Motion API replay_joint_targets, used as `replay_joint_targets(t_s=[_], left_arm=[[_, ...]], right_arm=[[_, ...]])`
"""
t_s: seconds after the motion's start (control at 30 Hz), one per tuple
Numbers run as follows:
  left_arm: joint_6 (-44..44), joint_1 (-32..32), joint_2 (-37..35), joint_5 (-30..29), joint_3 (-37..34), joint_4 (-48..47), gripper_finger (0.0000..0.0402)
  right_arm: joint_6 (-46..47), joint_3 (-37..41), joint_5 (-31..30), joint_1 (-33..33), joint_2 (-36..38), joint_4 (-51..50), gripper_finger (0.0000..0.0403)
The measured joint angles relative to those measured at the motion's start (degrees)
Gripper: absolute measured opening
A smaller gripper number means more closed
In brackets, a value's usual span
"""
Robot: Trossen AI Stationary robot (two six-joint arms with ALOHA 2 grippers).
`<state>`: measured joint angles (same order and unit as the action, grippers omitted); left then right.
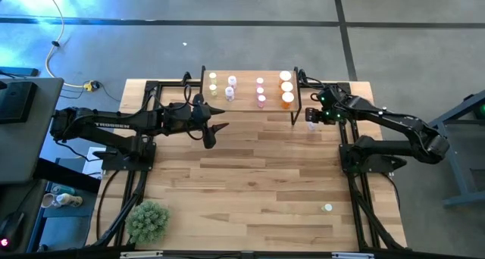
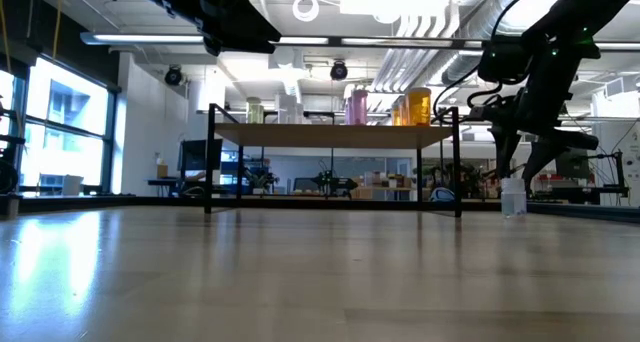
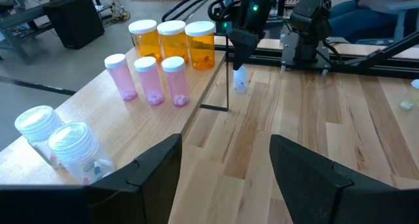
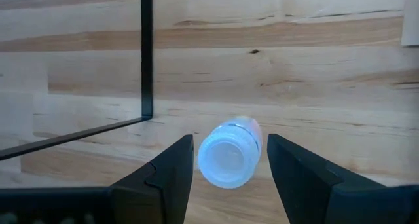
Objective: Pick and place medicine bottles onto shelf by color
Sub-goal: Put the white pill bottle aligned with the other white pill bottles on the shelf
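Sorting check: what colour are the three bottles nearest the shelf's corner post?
Orange bottles with white caps, clearest in left wrist view.

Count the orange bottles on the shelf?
3. All stand in a column at the shelf's right end, seen from above: rear orange bottle, middle one, front one. The left wrist view confirms three; none seem hidden.
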<state>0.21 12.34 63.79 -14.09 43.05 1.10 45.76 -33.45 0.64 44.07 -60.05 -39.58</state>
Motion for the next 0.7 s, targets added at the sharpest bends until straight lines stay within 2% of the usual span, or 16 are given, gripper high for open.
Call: replay_joint_targets(t_s=[0.7], left_arm=[[-0.02,0.00,0.00,0.01,0.00,0.00,0.0223]], right_arm=[[2.23,2.81,-1.92,-3.39,0.00,2.14,0.0186]])
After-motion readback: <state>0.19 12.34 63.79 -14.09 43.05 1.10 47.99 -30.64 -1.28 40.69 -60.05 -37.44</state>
